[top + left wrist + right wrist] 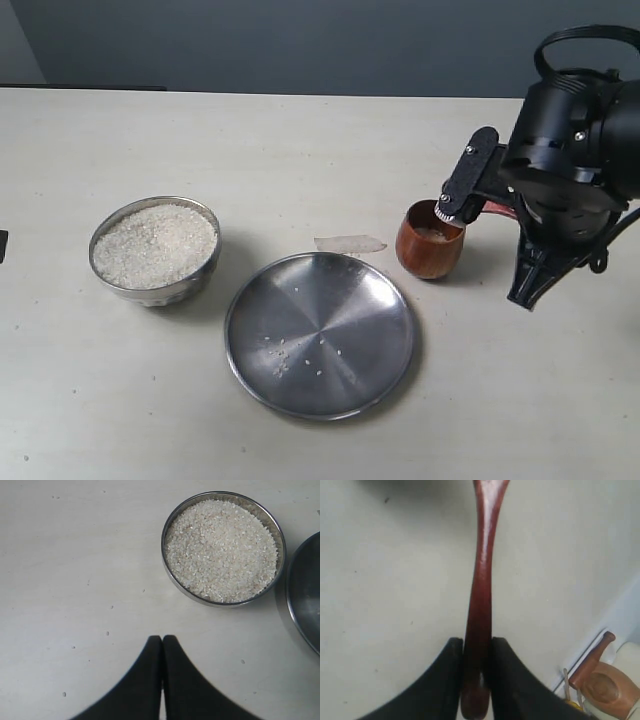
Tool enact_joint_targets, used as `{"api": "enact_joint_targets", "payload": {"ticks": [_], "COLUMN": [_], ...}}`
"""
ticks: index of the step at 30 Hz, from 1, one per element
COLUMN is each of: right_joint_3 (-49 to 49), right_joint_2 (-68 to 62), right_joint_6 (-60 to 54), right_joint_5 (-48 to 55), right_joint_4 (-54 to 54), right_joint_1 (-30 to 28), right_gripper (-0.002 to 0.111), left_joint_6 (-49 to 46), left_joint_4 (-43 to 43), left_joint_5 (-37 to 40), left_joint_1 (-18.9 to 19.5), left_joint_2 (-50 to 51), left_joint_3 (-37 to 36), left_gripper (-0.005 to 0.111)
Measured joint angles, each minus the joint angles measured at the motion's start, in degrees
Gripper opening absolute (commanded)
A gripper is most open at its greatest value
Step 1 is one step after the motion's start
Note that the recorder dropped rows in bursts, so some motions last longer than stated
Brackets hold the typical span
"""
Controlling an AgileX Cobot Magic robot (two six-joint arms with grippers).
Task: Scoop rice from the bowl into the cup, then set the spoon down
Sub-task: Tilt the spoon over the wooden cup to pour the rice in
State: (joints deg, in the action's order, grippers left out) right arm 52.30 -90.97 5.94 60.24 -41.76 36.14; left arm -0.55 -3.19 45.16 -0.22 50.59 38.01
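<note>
The steel bowl (201, 272), heaped with white rice (155, 243), stands at the left; the left wrist view shows the bowl (171, 525) and its rice (222, 550) too. The reddish-brown wooden cup (430, 252) stands right of the middle, with some rice inside. My right gripper (455, 206) hovers at the cup's rim. It is shut on the dark wooden spoon (481, 595), gripping the handle between its jaws (477, 641); the spoon's head runs out of that view. My left gripper (162, 640) is shut and empty, over bare table short of the bowl.
A wide flat steel plate (320, 335) with a few stray grains lies between bowl and cup. A small translucent scrap (350, 243) lies just behind the plate. Wooden utensils (602, 685) show beyond the table's edge in the right wrist view.
</note>
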Motion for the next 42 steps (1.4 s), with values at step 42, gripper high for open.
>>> {"api": "enact_joint_targets", "payload": {"ticks": [42], "right_joint_3": [0.0], "right_joint_2": [-3.6], "right_joint_6": [7.8], "right_joint_5": [5.4], "right_joint_4": [-6.5], "right_joint_1": [4.1], "right_gripper": [-0.001], "left_joint_6": [0.0], "left_joint_4": [0.0], "left_joint_5": [0.0], "left_joint_1": [0.0], "left_joint_2": [0.0], "left_joint_3": [0.0], "left_gripper": [0.000]}}
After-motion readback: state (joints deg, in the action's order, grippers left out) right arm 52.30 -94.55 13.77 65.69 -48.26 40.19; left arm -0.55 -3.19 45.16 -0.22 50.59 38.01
